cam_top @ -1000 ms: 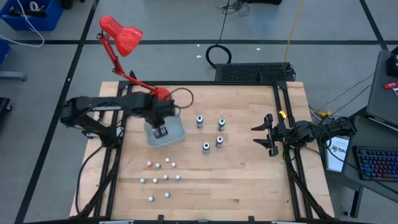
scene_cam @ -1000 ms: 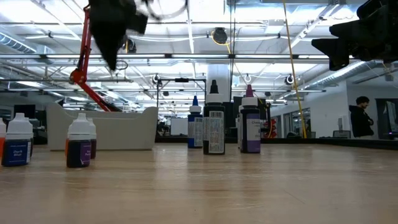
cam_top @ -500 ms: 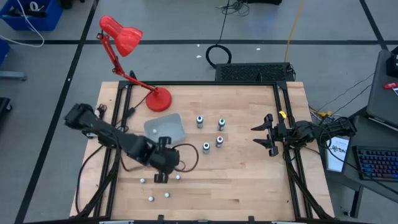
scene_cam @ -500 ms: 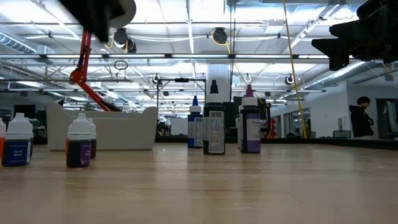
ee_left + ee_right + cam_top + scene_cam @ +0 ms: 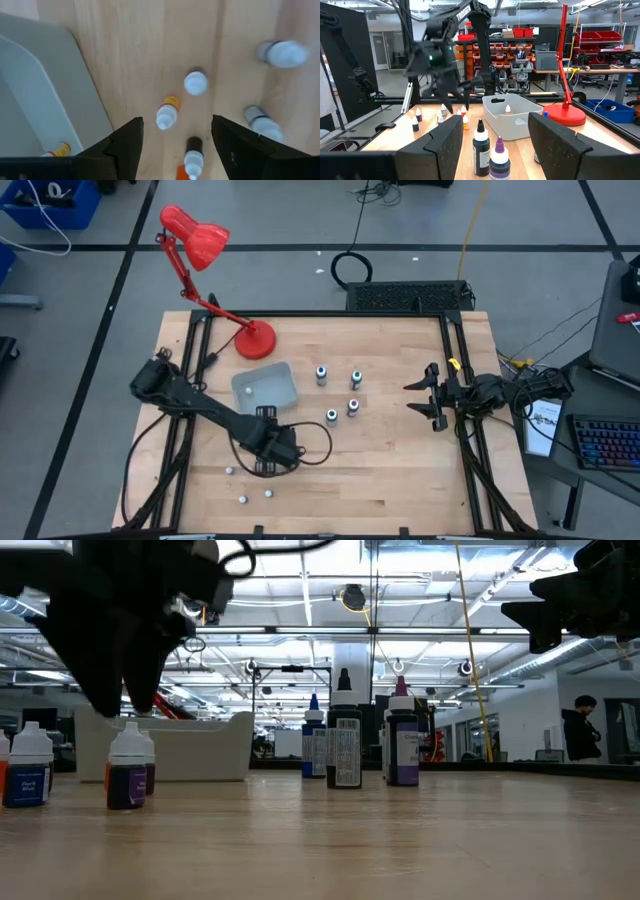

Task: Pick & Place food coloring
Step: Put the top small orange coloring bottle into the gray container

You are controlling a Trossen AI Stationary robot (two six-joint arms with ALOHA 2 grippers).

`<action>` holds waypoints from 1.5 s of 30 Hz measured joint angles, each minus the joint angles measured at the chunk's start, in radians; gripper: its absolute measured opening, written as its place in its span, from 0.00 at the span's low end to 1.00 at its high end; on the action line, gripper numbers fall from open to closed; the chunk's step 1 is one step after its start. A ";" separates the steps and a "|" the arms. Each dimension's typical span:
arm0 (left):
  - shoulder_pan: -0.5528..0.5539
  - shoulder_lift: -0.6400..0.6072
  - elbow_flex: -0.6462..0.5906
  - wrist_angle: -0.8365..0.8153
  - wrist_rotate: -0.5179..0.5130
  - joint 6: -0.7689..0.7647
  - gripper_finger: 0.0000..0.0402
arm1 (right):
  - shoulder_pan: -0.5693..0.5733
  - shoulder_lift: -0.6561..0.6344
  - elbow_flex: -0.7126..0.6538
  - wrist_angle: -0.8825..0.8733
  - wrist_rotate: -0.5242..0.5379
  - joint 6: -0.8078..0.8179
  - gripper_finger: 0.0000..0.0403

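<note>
Since a second ago the left arm has swung from above the tray (image 5: 265,387) out over the scatter of small food coloring bottles (image 5: 166,114) near the front of the bench (image 5: 400,470). Its left gripper (image 5: 268,455) now hangs just above those bottles with its jaws apart and nothing between them. One small bottle (image 5: 56,149) lies inside the grey tray, which sits just beside the red lamp (image 5: 205,248) base. Four taller bottles (image 5: 338,392) stand upright in a loose group at mid-bench, between the tray and the right arm. At the bench's right edge, well apart from every bottle, the right gripper (image 5: 428,394) waits with its jaws apart and empty.
</note>
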 joint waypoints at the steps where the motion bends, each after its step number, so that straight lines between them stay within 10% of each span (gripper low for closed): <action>1: 0.003 0.008 0.000 -0.002 0.000 0.000 0.59 | 0.000 0.000 0.000 0.000 0.000 0.000 0.53; 32: 0.025 0.047 -0.078 0.042 0.017 0.021 0.59 | 0.000 0.000 0.000 0.000 0.000 0.000 0.53; 45: 0.025 0.047 -0.078 0.061 0.026 0.007 0.37 | 0.000 0.000 0.000 0.000 0.000 0.000 0.53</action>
